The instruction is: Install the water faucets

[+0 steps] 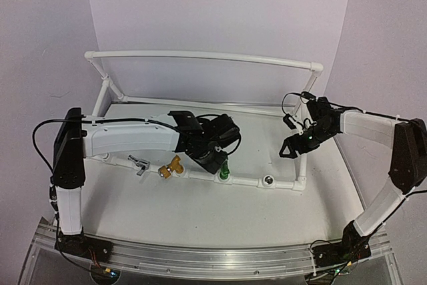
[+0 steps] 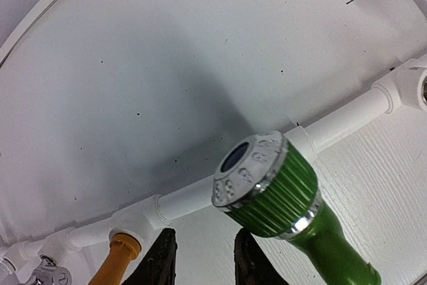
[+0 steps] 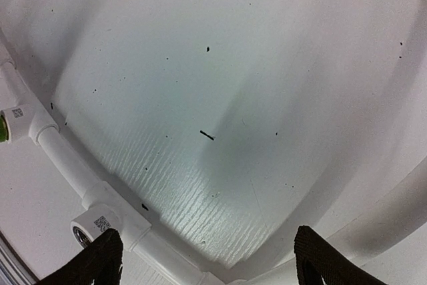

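Looking down from the overhead cam, the white plastic pipe frame (image 1: 200,56) sat on the white table (image 1: 200,215), and all three taps were lined up along its front rail. The small silver faucet (image 1: 139,163) with its T-handle was furthest left, the brass-yellow faucet (image 1: 170,167) came next, and the bright green faucet (image 1: 225,171) stood a bit further right. One round metal-lined socket (image 1: 269,180) near the right end of that rail had nothing in it. The left gripper (image 1: 215,157) was parked right over the green one. From its wrist cam the two black fingers (image 2: 160,258) sat close together with a narrow gap and only bare table showing between them, so slightly apart and not holding anything. The green faucet's ribbed knob with its silver cap was just beside the right-hand finger, not between the two. I couldn't tell whether its threaded end was actually seated in the rail fitting — the knob blocked that. The brass one's stem did go into a tee socket, with the silver one at the very corner of that view. The right gripper (image 1: 291,148) hung well off to the right, above the table inside the frame. Its fingers (image 3: 100,261) were spread wide with nothing in between — just the table and the empty socket below.
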You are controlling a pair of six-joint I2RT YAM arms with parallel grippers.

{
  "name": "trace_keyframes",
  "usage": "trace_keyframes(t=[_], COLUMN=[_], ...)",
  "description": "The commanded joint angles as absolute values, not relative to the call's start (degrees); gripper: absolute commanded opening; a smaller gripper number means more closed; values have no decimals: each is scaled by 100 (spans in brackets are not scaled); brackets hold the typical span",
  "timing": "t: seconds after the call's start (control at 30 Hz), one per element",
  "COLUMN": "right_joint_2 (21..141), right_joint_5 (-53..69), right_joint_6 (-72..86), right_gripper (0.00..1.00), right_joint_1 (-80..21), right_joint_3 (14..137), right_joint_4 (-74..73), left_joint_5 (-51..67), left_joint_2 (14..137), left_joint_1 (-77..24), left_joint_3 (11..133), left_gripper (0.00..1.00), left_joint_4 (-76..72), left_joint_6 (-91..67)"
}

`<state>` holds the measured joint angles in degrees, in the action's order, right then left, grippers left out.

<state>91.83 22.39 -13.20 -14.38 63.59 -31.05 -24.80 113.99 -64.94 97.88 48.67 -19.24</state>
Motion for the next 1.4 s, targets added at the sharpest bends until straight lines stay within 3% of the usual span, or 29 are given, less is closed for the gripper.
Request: trace_keyframes(t=[0.0,0.97,1.37], right_joint_2=[9142,9158,9210], right_joint_5=[2340,2365,2363], right_joint_6=[-1284,-1284,-1283], right_gripper=[85,84,84], right_joint_1=[-1397,-1316,-1299], right_joint_3=[6285,6293,6322], right_joint_4=[-3059,-3067,-3067], left_joint_5=[-2585,-1700,-1588], left_joint_2=[11591,12486,12141], left_joint_1=[-6430,-7028,-7271], left_joint_3=[10214,11491,10860], left_gripper=[30,31,31], left_joint_4=[4575,4889,5346], left_joint_6=[-1604,-707,-1039])
